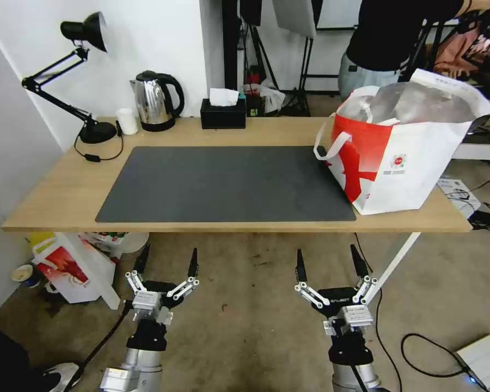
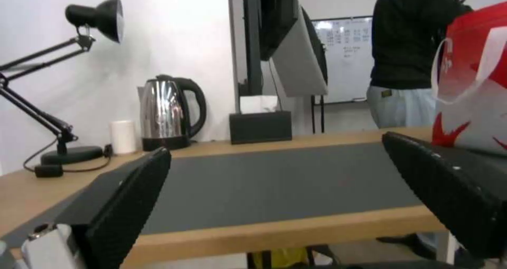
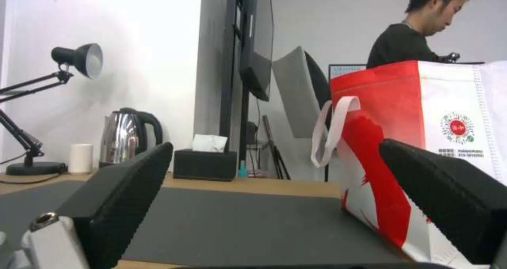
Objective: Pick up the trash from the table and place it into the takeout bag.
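You had both arms held low in front of the near edge of the table (image 1: 54, 201), short of the tabletop. The left gripper (image 1: 167, 263) had its jaws spread wide apart with nothing between them, and the right gripper (image 1: 328, 261) stood the same way, fingers splayed and empty.

Ahead of the left gripper's jaws lay the dark grey mat (image 1: 223, 182), and through the gap between its fingers (image 2: 126, 205) you looked across the mat to the far edge, where a steel kettle (image 2: 168, 112), a small white cup (image 2: 123, 136), a black tissue box (image 2: 260, 126) and a black desk lamp (image 2: 63, 90) stood in a row. The takeout bag (image 1: 403, 147) stood upright well ahead of the right gripper's jaws and off to their right, on the right end of the table, with one corner resting on the mat and its foil-lined mouth open upward. From the right wrist view the bag rose just behind the right-hand finger (image 3: 449, 197), its white strap handle (image 3: 330, 130) hanging down on the side facing the mat.

What was inside the bag you could not tell. On the floor under the table's left end, ahead of and left of the left gripper's jaws, a smaller red-and-white bag (image 1: 71, 272) stood.
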`<state>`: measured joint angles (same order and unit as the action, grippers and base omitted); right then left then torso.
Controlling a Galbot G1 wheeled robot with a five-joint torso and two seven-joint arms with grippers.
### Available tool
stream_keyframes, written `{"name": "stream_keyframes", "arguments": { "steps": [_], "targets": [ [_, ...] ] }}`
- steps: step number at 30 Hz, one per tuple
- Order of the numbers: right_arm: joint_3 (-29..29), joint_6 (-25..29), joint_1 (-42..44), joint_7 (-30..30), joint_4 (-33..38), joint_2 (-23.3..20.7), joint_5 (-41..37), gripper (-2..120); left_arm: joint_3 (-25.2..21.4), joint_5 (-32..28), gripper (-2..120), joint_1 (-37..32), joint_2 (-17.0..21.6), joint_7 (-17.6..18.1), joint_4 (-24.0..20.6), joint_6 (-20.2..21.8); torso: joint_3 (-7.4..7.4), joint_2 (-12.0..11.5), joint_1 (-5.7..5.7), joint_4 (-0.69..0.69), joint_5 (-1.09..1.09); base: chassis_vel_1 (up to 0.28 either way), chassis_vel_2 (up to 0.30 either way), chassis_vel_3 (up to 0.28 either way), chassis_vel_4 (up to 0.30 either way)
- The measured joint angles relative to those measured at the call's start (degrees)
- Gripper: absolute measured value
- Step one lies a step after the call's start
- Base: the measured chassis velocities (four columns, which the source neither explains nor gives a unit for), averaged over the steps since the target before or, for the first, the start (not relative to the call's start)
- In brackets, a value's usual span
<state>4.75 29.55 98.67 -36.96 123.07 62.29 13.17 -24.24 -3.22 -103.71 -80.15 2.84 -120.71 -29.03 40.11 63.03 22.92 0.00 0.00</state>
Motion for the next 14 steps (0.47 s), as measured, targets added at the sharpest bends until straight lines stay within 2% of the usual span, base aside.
{"name": "stream_keyframes", "arguments": {
  "steps": [14],
  "targets": [
    [0.0, 0.0, 0.0, 0.0, 0.0, 0.0, 0.0, 100, 0.79, -0.2, 100, 0.17, 0.29, 0.81, 1.12, -0.15, 0.0, 0.0, 0.0, 0.0, 0.0, 0.0, 0.0, 0.0, 0.0]
  ]
}}
